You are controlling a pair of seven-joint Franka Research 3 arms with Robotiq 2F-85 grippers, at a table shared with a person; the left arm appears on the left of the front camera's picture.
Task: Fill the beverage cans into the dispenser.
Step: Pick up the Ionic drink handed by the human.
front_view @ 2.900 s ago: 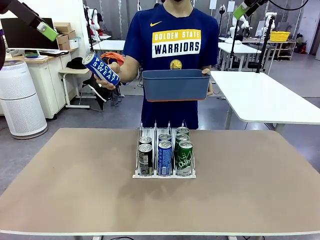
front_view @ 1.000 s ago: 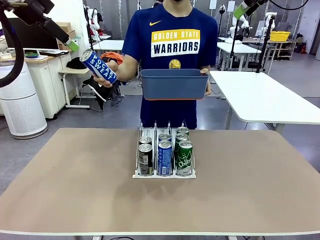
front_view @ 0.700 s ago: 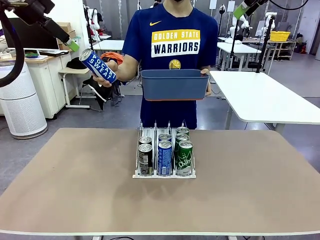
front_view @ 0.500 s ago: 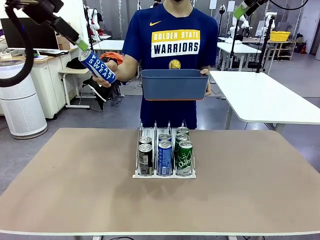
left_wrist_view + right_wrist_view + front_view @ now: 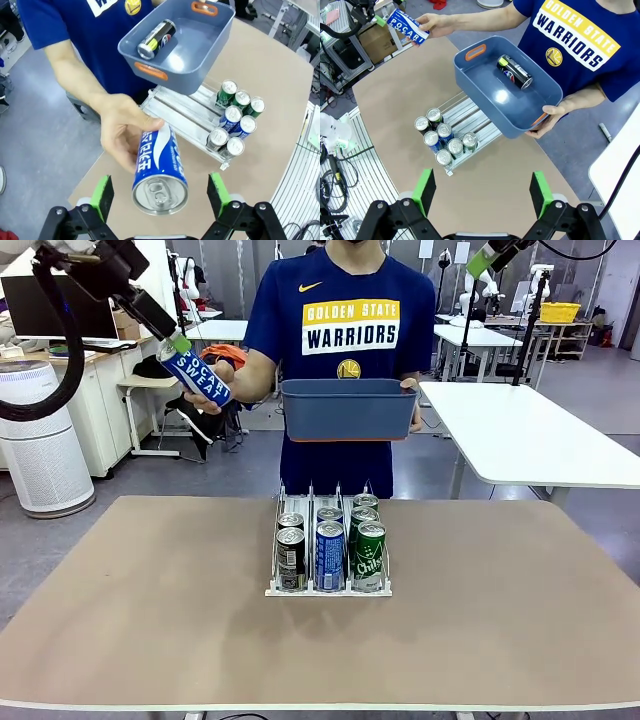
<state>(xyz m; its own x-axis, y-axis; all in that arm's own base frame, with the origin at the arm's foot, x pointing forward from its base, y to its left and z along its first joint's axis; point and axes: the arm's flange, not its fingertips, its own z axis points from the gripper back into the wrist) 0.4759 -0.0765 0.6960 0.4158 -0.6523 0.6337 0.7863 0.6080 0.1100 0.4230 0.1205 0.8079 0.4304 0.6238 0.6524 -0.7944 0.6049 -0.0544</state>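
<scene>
A person's hand holds out a blue can with white lettering, tilted, silver top toward my left gripper. In the left wrist view the blue can lies between my left gripper's open green pads without touching either. The dispenser stands mid-table with several black, blue and green cans upright at its near end. My right gripper hangs open and empty high over the table, and shows at the top right in the front view.
The person's other hand holds a blue-grey bin above the far table edge. A black can lies on its side in the bin. Bare tabletop surrounds the dispenser.
My left gripper has moved right and down, up to the top of the offered blue can. The person, the bin and my right arm have stayed put.
</scene>
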